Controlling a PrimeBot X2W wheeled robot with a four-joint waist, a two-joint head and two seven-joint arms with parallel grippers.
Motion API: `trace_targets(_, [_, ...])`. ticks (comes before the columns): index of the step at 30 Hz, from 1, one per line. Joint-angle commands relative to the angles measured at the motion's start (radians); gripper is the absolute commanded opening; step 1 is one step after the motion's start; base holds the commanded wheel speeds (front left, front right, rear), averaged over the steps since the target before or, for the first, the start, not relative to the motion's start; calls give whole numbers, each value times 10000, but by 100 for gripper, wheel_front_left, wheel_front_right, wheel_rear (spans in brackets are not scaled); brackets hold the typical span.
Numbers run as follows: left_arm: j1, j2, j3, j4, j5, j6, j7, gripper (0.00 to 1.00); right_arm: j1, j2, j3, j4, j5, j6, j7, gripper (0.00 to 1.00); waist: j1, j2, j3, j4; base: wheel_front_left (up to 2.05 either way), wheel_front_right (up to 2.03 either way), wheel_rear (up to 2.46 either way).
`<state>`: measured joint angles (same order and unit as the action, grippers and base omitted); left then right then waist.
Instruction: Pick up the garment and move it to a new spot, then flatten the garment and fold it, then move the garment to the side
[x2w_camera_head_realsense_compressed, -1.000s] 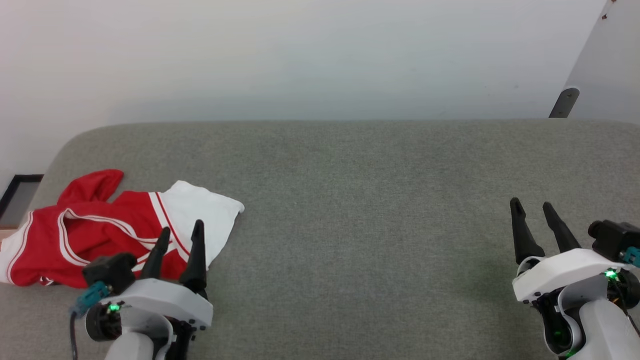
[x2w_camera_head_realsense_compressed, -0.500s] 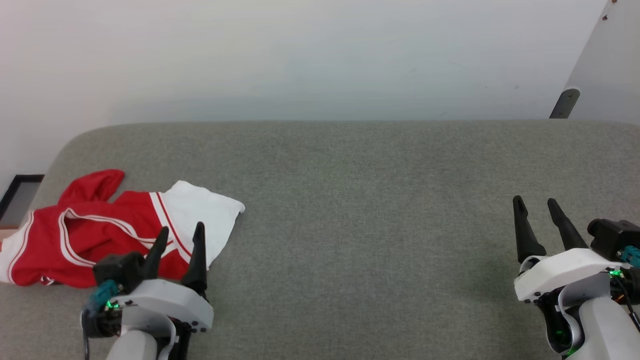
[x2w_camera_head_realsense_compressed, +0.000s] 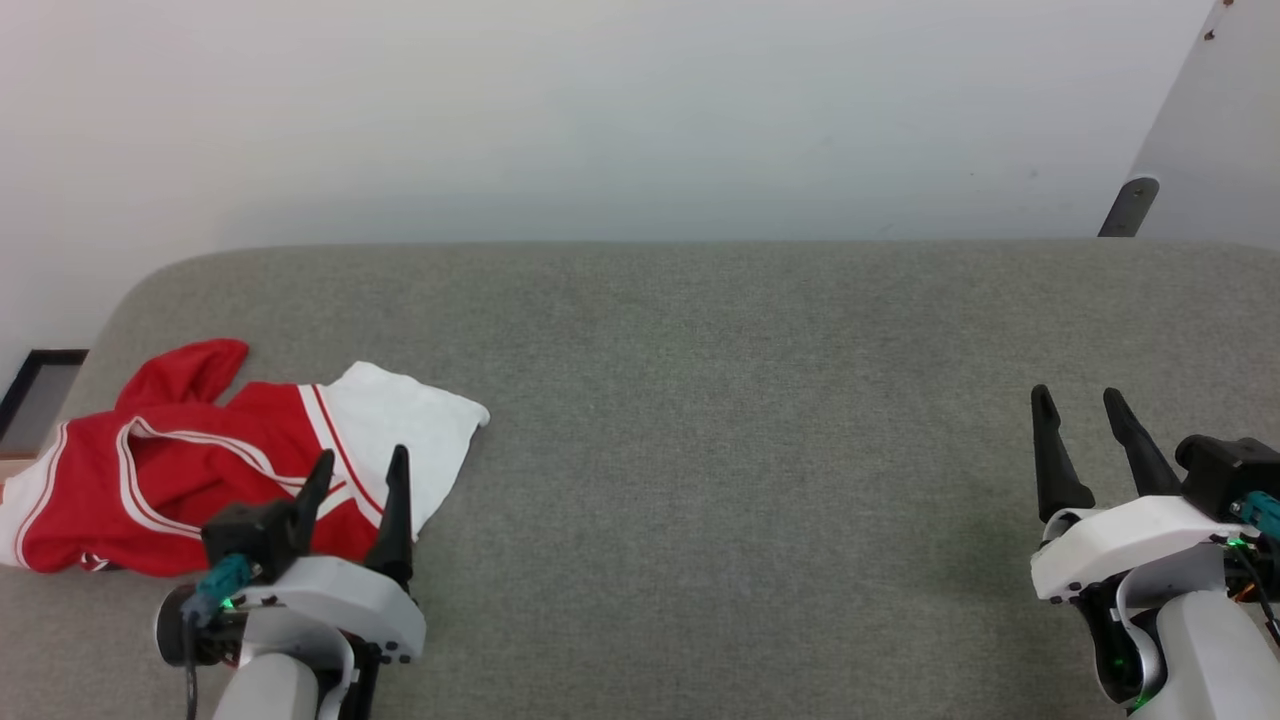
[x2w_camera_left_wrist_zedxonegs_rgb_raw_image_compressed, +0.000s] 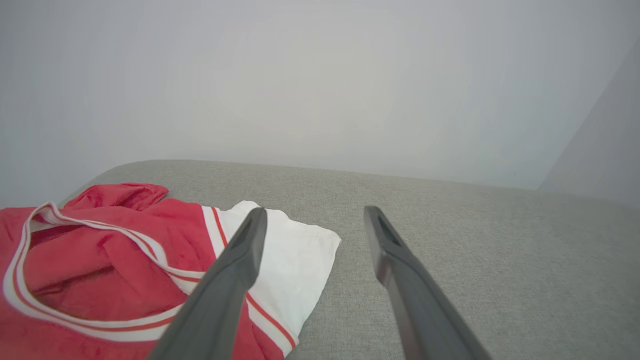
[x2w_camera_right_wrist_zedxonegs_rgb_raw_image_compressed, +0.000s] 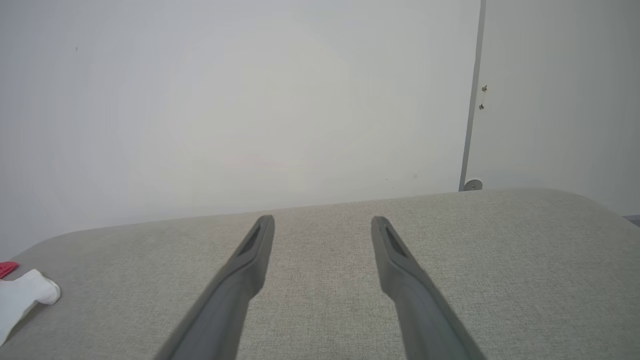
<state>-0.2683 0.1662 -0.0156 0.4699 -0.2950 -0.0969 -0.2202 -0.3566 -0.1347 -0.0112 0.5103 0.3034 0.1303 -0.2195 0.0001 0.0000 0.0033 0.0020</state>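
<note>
Above the grey cushion (x2w_camera_head_realsense_compressed: 700, 400), left fingers (x2w_camera_head_realsense_compressed: 397, 500) by the garment (x2w_camera_head_realsense_compressed: 150, 490) and right fingers (x2w_camera_head_realsense_compressed: 1046, 450) point forward, wide.

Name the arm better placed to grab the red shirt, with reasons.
Left. The open left gripper hangs right at the garment on the grey cushion's left end; the right gripper is far off at the other end.

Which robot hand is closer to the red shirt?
Left. The left gripper is right at the shirt's near edge; the right gripper is far off on the other side, nowhere near it.
</note>
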Motion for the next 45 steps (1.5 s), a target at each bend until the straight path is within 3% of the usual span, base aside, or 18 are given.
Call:
trace_targets(1, [-175, 18, 20, 27, 183, -55, -66, 100, -99, 13, -7, -4, -146, 6, -74, 100, -1, 0, -2, -5, 0, 0, 0])
trace_targets(22, [-292, -28, 182, 235, 1397, -269, -449, 100, -30, 66, -212, 28, -1043, 7, -459, 100, -1, 0, -47, -16, 0, 0, 0])
trace_targets(28, [-308, -27, 172, 321, 1366, -300, -443, 100, 118, 149, -219, -7, -813, 7, -470, 100, -1, 0, -63, 230, 0, 0, 0])
trace_targets(34, [-288, -89, 250, 438, 1380, -300, -443, 100, 226, 197, 37, -81, -594, 7, -469, 100, -1, 0, -23, 1143, 0, 0, 0])
trace_targets(45, [-72, -178, 385, 540, 1542, -144, -442, 100, 106, 330, 441, -48, -415, 8, -469, 100, -1, 0, -151, 3801, 0, 0, 0])
